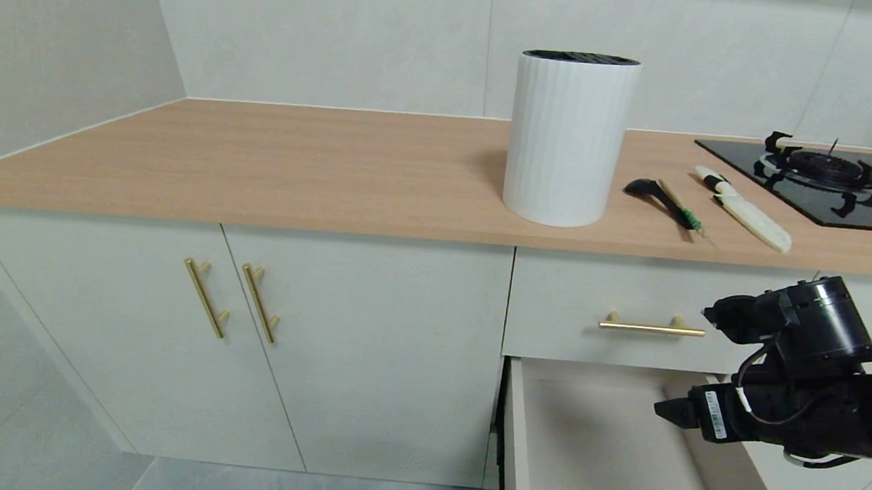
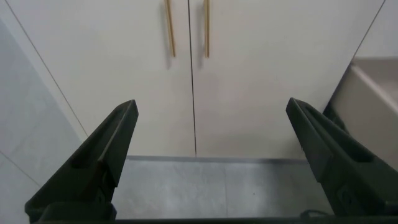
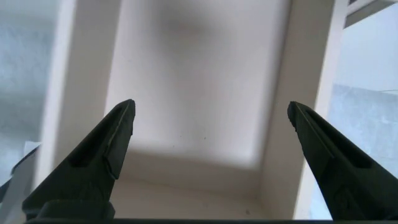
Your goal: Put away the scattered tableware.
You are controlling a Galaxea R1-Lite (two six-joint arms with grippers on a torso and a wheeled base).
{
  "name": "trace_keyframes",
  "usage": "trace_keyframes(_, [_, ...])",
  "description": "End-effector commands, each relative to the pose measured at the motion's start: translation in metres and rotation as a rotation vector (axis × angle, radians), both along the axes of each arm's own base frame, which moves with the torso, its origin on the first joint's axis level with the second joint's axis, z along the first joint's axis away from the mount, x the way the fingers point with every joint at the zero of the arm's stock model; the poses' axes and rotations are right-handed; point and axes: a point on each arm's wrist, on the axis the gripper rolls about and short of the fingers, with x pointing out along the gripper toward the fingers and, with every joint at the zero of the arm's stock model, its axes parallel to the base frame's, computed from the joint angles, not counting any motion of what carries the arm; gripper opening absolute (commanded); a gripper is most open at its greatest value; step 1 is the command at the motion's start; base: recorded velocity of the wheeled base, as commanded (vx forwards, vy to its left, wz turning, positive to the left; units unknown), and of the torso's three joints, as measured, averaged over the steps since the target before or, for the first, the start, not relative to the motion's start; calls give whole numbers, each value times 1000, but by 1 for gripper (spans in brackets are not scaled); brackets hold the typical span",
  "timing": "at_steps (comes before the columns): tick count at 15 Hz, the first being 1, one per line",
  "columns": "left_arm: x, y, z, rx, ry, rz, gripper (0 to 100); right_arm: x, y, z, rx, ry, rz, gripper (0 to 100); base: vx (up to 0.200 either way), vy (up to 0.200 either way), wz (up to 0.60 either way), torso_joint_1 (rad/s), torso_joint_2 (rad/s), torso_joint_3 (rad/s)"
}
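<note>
Right pincer (image 3: 211, 109) gapes empty above the pale open drawer (image 1: 600, 449); the slim black spoon (image 1: 667, 203) near the wooden worktop's (image 1: 293, 169) front edge looks light, stiff, best pinched mid-handle.

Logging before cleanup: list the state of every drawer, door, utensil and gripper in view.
Lower drawer, open.
Upper drawer, shut.
Cabinet doors, shut.
White holder, upright on the counter.
Black spoon, lying on the counter.
White knife, lying on the counter.
Left gripper, open, holding nothing.
Right gripper, open, over the lower drawer.
</note>
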Motion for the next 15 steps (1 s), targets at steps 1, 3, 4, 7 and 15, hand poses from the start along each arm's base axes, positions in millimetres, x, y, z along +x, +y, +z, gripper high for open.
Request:
trace_keyframes(1, [0,0,0,0,1,1,100,-1,0,2,3,-9,1,100,0,0,0,168,-481,-310])
trace_keyframes(3, [0,0,0,0,1,1,100,-2,0,3,3,-10,3,100,0,0,0,168,-466,-293])
trace_keyframes(4, [0,0,0,0,1,1,100,-2,0,3,3,-10,3,100,0,0,0,183,-466,-300])
trace_keyframes(7, [0,0,0,0,1,1,100,-2,0,3,4,-13,3,100,0,0,0,189,-476,-287])
trace_keyframes(15, [0,0,0,0,1,1,100,30,19,78,38,-245,-37,100,0,0,0,53,-125,-70])
